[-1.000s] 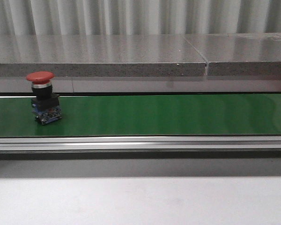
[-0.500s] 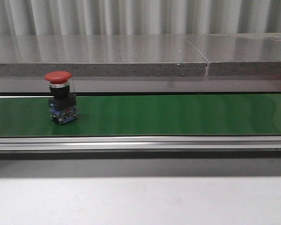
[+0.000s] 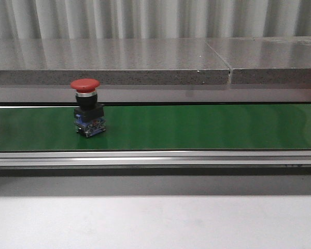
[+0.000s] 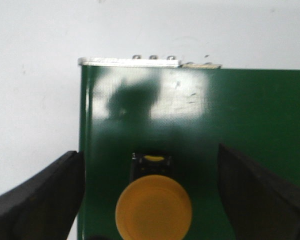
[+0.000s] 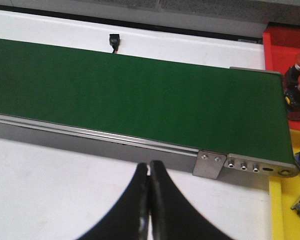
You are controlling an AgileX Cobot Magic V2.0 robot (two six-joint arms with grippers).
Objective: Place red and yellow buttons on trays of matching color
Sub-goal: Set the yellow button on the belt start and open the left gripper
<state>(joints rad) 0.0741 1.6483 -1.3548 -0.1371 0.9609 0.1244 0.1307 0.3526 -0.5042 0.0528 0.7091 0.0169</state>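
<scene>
Red button (image 3: 87, 108) is carried further along the belt (image 3: 207, 127), toward the pressed-together right gripper (image 5: 149, 200). Yellow button (image 4: 153, 210) is straddled by the spread left gripper (image 4: 150, 195).

Open green belt (image 3: 207, 127) right of the lone upright red button (image 3: 86, 108), nothing overhead.

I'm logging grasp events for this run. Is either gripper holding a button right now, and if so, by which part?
Nothing is held. The left gripper is open, its fingers apart on either side of the yellow button without touching it. The right gripper is shut on nothing.
</scene>
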